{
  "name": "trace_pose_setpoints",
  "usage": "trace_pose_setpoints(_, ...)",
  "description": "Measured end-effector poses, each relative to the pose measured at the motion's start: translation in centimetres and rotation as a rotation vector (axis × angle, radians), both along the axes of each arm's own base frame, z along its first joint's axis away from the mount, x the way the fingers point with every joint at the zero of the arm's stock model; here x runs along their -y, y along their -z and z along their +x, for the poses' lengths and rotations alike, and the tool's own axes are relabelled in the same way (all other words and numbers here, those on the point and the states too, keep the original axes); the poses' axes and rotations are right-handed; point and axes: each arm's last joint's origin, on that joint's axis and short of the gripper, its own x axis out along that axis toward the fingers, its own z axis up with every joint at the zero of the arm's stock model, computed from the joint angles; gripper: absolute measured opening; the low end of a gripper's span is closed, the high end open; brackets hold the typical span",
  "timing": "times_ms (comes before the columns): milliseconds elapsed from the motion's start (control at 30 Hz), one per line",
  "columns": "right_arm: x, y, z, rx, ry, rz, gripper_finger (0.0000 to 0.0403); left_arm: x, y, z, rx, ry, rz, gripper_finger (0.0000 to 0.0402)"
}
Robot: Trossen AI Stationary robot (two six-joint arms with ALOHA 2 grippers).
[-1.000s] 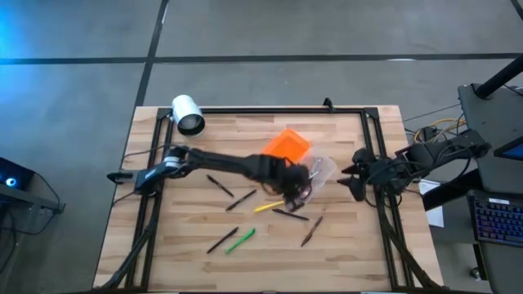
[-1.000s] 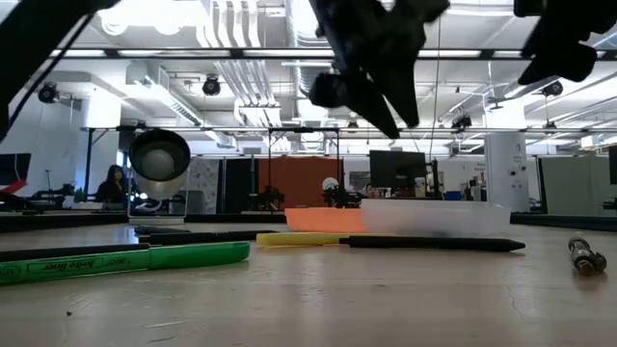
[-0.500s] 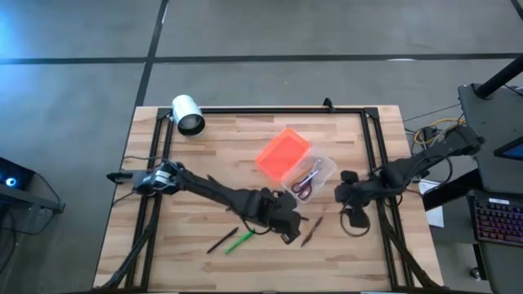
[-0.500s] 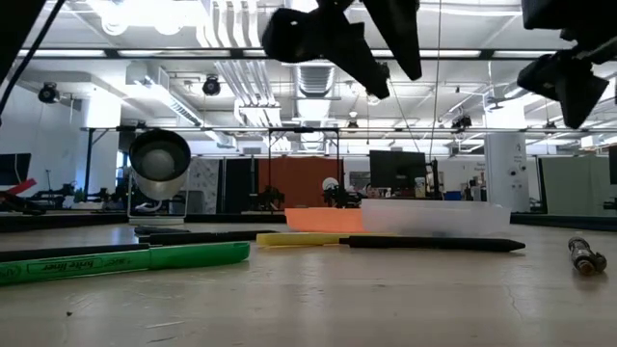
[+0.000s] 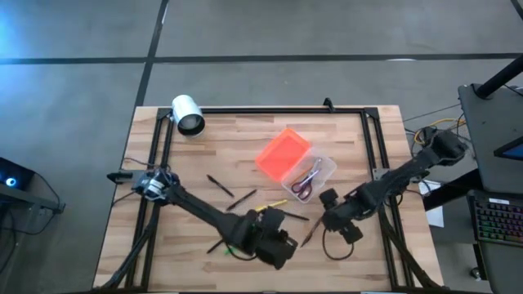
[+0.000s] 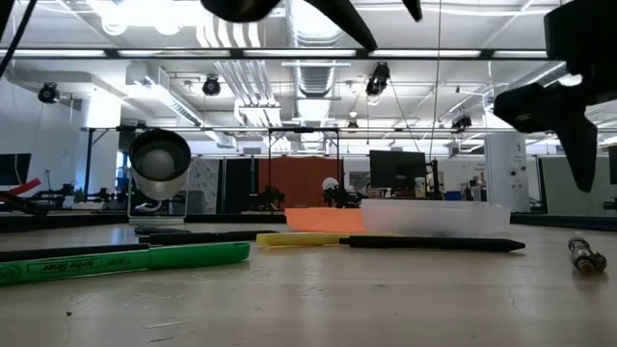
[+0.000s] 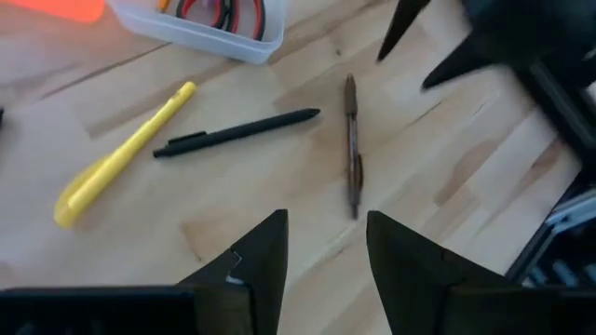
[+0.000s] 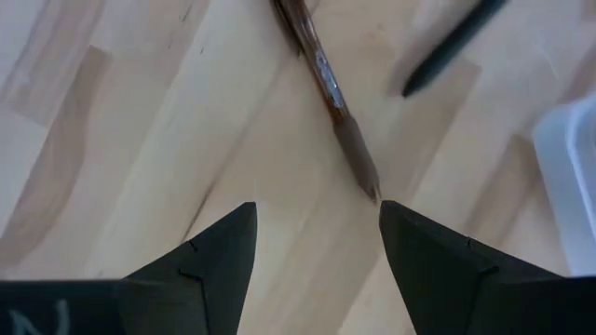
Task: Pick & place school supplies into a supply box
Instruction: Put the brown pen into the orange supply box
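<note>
Both grippers' fingers apart, empty, right gripper [image 8: 315, 244] apparently above brown pen [image 8: 325, 96].

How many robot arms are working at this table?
2. The left arm stretches across the table's front, its gripper open near a brown pen. The right arm comes in from the right side, its gripper open beside the same pen.
</note>
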Motion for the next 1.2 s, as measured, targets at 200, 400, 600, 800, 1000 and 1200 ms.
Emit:
trace_pose_setpoints(200, -0.7, 1.5, 1.3, -0.007, -0.041, -0.018, 0.0219, 1.4, -0.1, -0.8, 0.061, -0.079, -0.016, 0.0130)
trace_pose_setpoints(400, -1.1, 3.1, 2.2, 0.012, -0.064, -0.064, 0.0219, 2.2, -0.2, -1.3, 0.097, -0.117, -0.032, 0.0130)
trace_pose_setpoints(600, -1.2, 4.4, 2.6, -0.006, -0.077, -0.124, 0.0213, 2.5, -0.2, -1.4, 0.103, -0.116, -0.039, 0.0130)
trace_pose_setpoints(800, -1.3, 5.3, 2.8, -0.044, -0.088, -0.127, 0.0143, 2.4, -0.3, -1.4, 0.106, -0.120, -0.032, 0.0130)
trace_pose_setpoints(1000, -1.0, 5.4, 2.9, -0.055, -0.058, -0.115, 0.0053, 2.4, -0.2, -1.4, 0.102, -0.116, -0.015, 0.0130)
trace_pose_setpoints(1200, -0.5, 5.2, 3.1, -0.068, 0.033, -0.064, 0.0019, 2.3, -0.3, -1.4, 0.104, -0.112, 0.003, 0.0130)
